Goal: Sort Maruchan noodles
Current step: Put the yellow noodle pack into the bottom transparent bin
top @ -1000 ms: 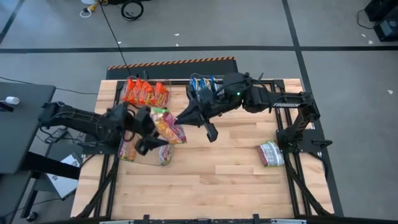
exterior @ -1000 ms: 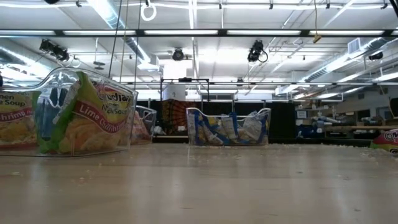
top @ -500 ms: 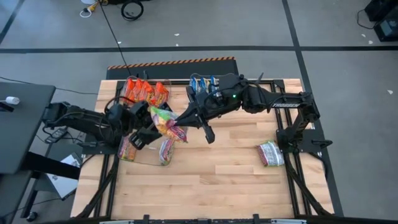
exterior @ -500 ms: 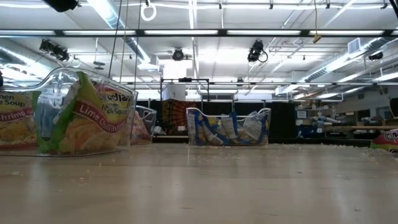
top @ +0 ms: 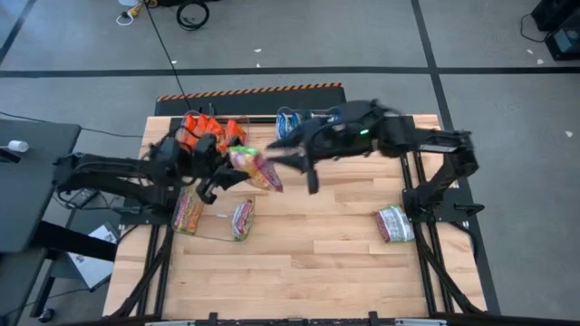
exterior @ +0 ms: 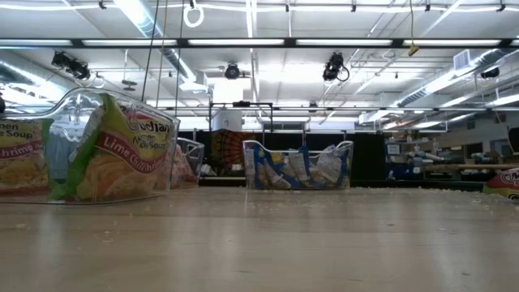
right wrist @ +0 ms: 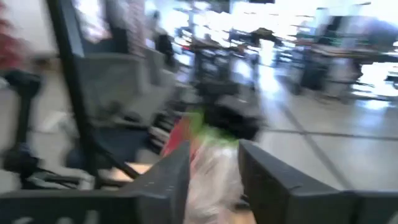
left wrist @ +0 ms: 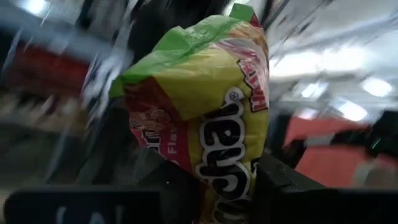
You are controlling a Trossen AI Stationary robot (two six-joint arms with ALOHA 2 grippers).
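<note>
I see my left tool (top: 220, 169) clenched on a green-and-yellow Maruchan packet (top: 256, 168) at upper centre, while my right tool (top: 292, 163), fingers parted, hovers beside it.

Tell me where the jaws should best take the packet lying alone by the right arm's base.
Probably from straight above: the lone packet lies flat on the table, so the jaws should pinch across its narrower width near the middle.

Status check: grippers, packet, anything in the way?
Left gripper shut on green-and-yellow packet, lifted above the table. Right gripper open at the packet's other end. Nothing blocking.
</note>
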